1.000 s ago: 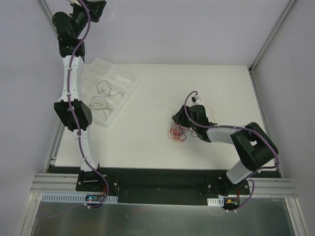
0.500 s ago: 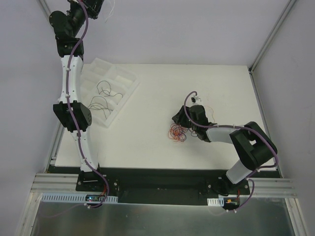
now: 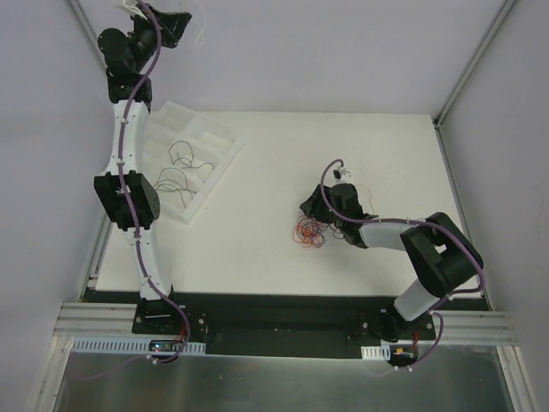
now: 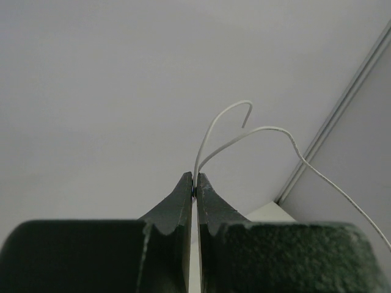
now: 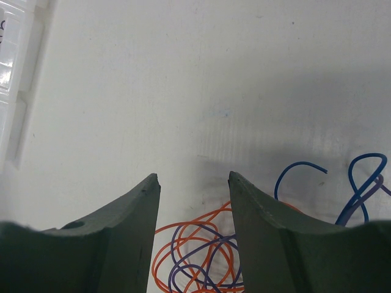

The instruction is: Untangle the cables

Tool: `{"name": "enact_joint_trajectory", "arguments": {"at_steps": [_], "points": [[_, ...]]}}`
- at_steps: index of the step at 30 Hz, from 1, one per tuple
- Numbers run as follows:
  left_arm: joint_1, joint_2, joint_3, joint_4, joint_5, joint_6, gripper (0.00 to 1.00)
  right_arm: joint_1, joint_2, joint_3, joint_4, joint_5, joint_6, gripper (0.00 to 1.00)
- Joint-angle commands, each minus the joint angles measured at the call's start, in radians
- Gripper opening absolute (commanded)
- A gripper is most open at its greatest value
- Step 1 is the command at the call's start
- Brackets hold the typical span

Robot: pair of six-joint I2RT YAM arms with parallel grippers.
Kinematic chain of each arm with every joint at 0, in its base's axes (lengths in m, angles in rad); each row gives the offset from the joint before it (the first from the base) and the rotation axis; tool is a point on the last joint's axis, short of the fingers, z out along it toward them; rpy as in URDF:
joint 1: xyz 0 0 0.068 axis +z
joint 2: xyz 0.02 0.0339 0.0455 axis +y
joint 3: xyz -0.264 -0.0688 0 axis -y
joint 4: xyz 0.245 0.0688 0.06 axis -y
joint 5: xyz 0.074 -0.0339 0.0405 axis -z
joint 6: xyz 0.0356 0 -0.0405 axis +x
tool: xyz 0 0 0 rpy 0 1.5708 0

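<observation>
A tangle of thin red and orange cables (image 3: 309,232) lies on the white table. My right gripper (image 3: 307,206) is open and low just beyond it. In the right wrist view its jaws (image 5: 193,180) stand wide apart and empty, with orange and purple loops (image 5: 195,256) between and below them. Blue cables (image 5: 360,183) curl at the right. My left gripper (image 3: 176,21) is raised high at the far left, shut on a thin white cable (image 4: 226,116) that arcs from its tips (image 4: 195,183).
A white compartment tray (image 3: 171,110) sits at the table's far left, with thin black cables (image 3: 180,154) in its compartments. Walls with metal corner rails close in the table at the back and sides.
The left wrist has swung a little to the right, still pinching the white cable. The right arm and the tangle have not moved.
</observation>
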Motion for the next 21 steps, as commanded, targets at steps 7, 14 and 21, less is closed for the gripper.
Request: {"name": "enact_joint_trajectory", "arguments": {"at_steps": [7, 14, 21], "points": [[0.015, -0.006, -0.128, -0.16, 0.03, 0.285, 0.0, 0.007, 0.001, 0.036, 0.021, 0.008, -0.011, 0.52], [-0.018, -0.008, -0.171, -0.269, -0.076, 0.483, 0.0, 0.005, 0.002, 0.037, 0.021, 0.008, -0.011, 0.52], [-0.065, -0.132, -0.517, -0.265, -0.148, 0.492, 0.0, 0.005, 0.002, 0.034, 0.031, 0.011, -0.008, 0.52]]}}
